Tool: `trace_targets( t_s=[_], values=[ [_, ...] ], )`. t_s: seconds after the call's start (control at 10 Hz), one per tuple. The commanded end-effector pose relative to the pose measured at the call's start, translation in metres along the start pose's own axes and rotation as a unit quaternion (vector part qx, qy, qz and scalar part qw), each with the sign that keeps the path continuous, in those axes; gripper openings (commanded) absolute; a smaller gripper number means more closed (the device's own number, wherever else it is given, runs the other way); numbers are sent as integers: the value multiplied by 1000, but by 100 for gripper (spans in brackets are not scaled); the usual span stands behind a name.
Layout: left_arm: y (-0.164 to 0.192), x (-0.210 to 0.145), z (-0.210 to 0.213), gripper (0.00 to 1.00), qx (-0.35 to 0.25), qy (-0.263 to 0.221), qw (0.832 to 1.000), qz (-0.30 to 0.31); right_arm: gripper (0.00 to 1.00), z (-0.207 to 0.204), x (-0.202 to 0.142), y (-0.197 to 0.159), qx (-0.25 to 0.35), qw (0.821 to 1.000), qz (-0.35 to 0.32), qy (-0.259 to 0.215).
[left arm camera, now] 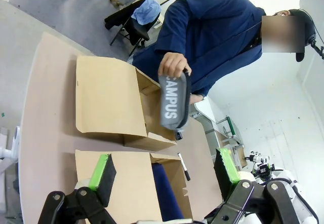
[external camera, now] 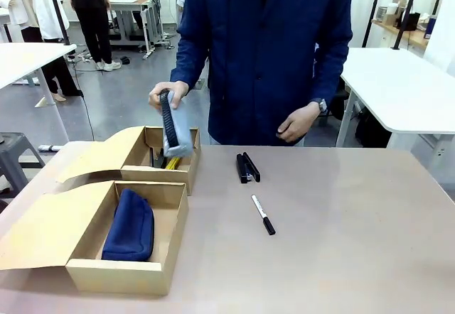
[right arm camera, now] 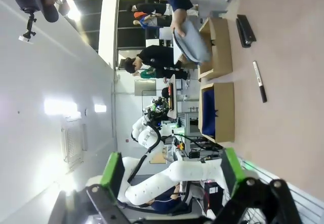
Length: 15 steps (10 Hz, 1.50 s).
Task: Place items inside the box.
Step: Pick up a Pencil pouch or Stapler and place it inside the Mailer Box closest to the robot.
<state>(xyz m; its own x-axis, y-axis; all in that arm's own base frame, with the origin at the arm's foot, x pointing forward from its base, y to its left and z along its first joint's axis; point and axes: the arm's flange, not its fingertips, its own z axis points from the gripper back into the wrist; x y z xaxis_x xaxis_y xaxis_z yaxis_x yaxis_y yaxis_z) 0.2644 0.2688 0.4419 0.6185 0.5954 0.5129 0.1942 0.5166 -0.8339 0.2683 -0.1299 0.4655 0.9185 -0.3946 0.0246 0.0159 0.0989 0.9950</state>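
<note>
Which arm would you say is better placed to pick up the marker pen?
Probably the right: the marker pen lies right of the near box on bare table, while the left end effector, open, hangs short of that box.

The room is bright and the light is even. The table [external camera: 341, 243] has only soft, faint shadows. In the right wrist view, lamps [right arm camera: 59, 106] glare white. Both wrist views bend at the edges. The front view looks sharp.
</note>
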Motion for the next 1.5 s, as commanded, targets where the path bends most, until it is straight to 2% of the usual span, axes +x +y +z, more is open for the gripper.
trace_targets(
  t_s=[0.0,0.2,0.3,0.4,0.6,0.7,0.8,1.0,1.1,1.3,1.4],
  values=[
    [0,-1,-1,100,-11,-10,1000,-11,100,2,-2,4,-1,1000,-7,4],
    [0,-1,-1,100,-11,-10,1000,-11,100,0,0,0,0,1000,0,0],
    [0,-1,-1,100,-11,-10,1000,-11,100,-30,-14,10,-66,993,80,51],
    [0,-1,-1,100,-11,-10,1000,-11,100,-84,-4,20,-156,979,106,77],
    [0,-1,-1,100,-11,-10,1000,-11,100,-198,16,31,-296,924,189,151],
    [0,-1,-1,100,-11,-10,1000,-11,100,-235,17,30,-378,883,228,157],
    [0,-1,-1,100,-11,-10,1000,-11,100,-245,15,30,-414,859,259,155],
    [0,-1,-1,100,-11,-10,1000,-11,100,-212,6,45,-387,866,288,131],
    [0,-1,-1,100,-11,-10,1000,-11,100,-266,-9,38,-375,872,269,165],
    [0,-1,-1,100,-11,-10,1000,-11,100,-266,-9,38,-375,872,269,165],
    [0,-1,-1,100,-11,-10,1000,-11,100,-252,0,41,-384,863,283,165]
  ],
)
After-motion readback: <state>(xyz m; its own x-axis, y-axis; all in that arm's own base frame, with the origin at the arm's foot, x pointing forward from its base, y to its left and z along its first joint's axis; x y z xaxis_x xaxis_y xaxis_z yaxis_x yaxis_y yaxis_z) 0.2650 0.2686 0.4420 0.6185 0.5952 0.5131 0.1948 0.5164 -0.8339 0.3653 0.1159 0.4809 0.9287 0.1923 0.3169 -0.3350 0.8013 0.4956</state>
